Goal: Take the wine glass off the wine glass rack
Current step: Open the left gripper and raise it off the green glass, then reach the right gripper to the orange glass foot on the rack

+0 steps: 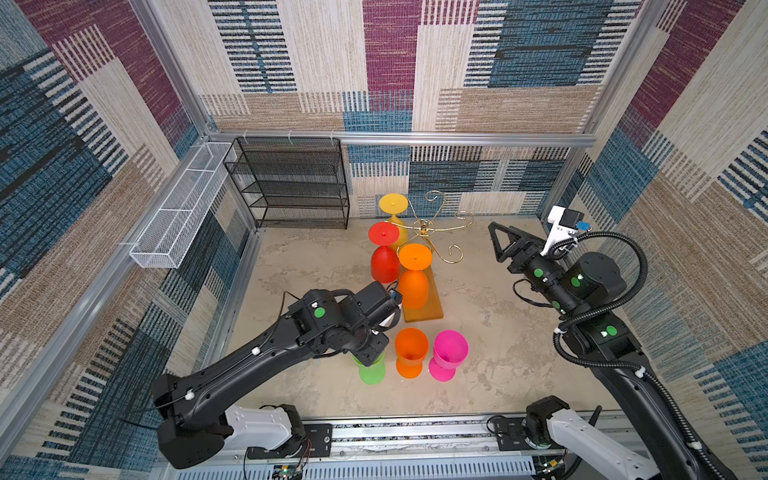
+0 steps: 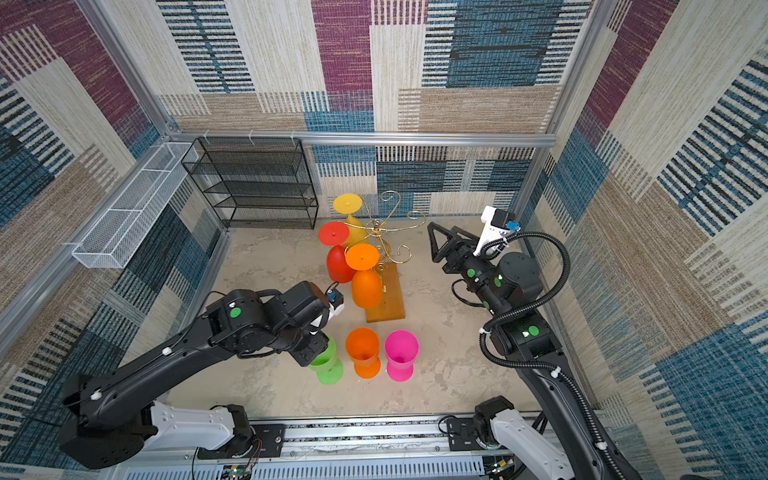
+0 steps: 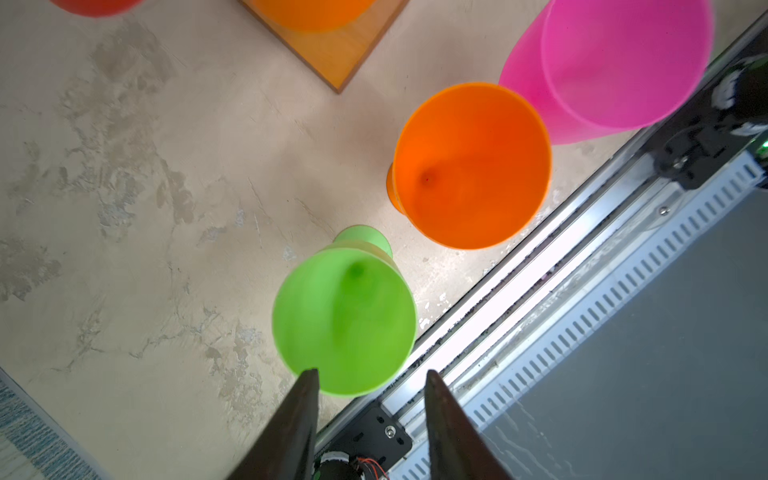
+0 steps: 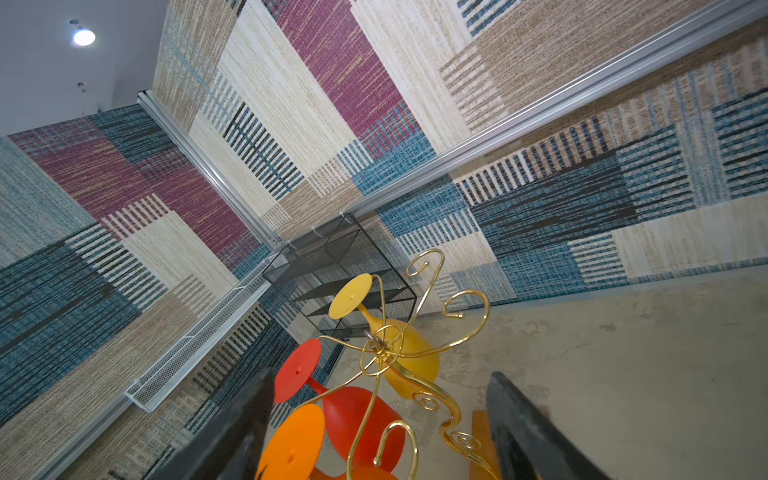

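I saw the wine glass rack [image 1: 424, 227] at the table's [image 1: 498, 332] 12 o'clock, with yellow glass [image 1: 393, 203], red glass [image 1: 384, 264] and orange glass [image 1: 413, 286] hung inverted on its 9 o'clock side. Right gripper [image 4: 382, 376] gaped empty at its 3. Left gripper [image 3: 370, 376] was unclenched above the upright green glass [image 3: 345, 316].

The mottled beige tabletop [image 1: 498, 316] carries the wine glass rack [image 1: 434, 301]; nearer the front stand a green glass [image 1: 372, 372], an orange glass [image 1: 411, 351] and a pink glass [image 1: 450, 351], all upright.
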`<action>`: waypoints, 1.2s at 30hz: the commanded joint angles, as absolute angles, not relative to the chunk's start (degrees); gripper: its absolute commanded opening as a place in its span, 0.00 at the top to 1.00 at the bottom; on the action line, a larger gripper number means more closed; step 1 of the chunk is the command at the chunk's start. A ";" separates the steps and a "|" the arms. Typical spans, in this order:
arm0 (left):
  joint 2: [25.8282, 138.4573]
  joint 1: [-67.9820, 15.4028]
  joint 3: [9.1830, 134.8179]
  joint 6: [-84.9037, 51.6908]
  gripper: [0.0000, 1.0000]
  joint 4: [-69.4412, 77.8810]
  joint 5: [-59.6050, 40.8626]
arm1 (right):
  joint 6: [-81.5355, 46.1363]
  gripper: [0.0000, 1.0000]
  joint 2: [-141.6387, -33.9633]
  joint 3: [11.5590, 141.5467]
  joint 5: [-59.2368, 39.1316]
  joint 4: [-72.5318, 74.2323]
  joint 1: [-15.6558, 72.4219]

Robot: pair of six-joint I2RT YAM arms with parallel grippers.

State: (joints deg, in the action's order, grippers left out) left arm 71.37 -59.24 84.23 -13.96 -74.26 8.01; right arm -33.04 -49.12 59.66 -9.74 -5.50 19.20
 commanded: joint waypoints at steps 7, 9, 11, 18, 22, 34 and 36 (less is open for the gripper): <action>53.87 -58.91 78.16 -15.44 0.52 -53.97 16.98 | -40.10 0.27 -54.71 60.47 -36.35 -2.87 19.25; 50.99 -58.74 75.99 -15.23 0.51 -50.30 18.95 | -40.88 0.28 -55.59 60.68 -38.79 -2.87 19.25; 49.55 -58.68 74.92 -14.96 0.50 -48.40 20.25 | -41.75 0.31 -56.35 61.15 -40.72 -2.98 19.33; 49.63 -58.55 74.04 -13.65 0.50 -46.50 20.39 | -41.78 0.38 -60.70 65.25 -43.23 -7.54 20.59; 49.58 -58.50 73.55 -13.19 0.50 -45.74 20.40 | -40.33 0.41 -64.13 68.79 -43.59 -11.67 22.27; 47.89 -58.36 71.38 -11.56 0.50 -43.78 20.56 | -37.80 0.49 -71.22 74.88 -41.93 -19.33 22.81; 48.03 -58.28 71.07 -11.42 0.50 -43.76 20.74 | -37.72 0.49 -71.74 75.25 -41.93 -19.72 22.85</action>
State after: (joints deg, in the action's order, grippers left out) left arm 47.94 -58.43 71.46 -13.23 -45.63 19.64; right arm -38.61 -71.29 74.43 -41.85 -18.46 22.74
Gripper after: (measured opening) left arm 0.502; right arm 0.506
